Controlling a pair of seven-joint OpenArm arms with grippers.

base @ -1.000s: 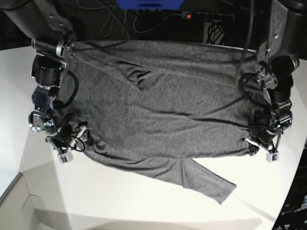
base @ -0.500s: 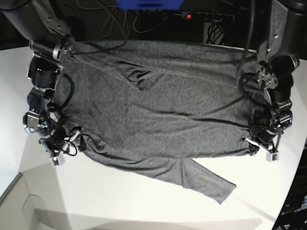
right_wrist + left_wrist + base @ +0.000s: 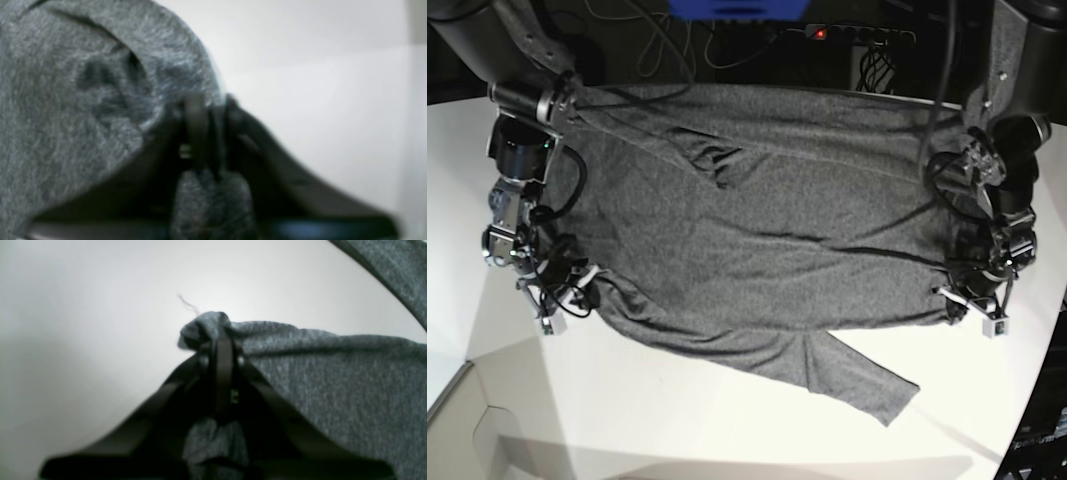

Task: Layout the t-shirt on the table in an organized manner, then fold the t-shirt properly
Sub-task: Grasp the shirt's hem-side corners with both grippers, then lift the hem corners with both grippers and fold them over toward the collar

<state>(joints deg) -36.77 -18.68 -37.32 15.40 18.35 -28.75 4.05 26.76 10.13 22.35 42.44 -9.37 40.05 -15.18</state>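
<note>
**A:** How does the t-shirt [image 3: 767, 230] look, from the left side of the base view to the right?

**B:** It is a dark charcoal-grey knit with a heathered, speckled surface and no print. It lies spread wide across the white table [image 3: 677, 420], with its far edge at the back edge of the table. At the left side the cloth is gathered into small wrinkles where the right gripper [image 3: 577, 285] meets it. Near the top centre there is a small bunch of folds. Long soft creases run across the middle. At the bottom, one narrow part sticks out diagonally toward the right.

**A:** And the table itself?

**B:** Smooth, white and a little shiny, with a curved front edge. It is somewhat bigger than the shirt.

**A:** What do the grippers do?

**B:** The right gripper [image 3: 206, 110] has its dark jaws pressed together on a fold of the fabric; in its wrist view the picture is blurred, but grey knit shows above and below the jaws. The left gripper [image 3: 962, 300], at the right side of the base view, is also clamped on the shirt. In its wrist view the left gripper [image 3: 223, 336] pinches a small rounded lump of cloth, and a thin loose thread [image 3: 187, 304] stands up from it.
</note>
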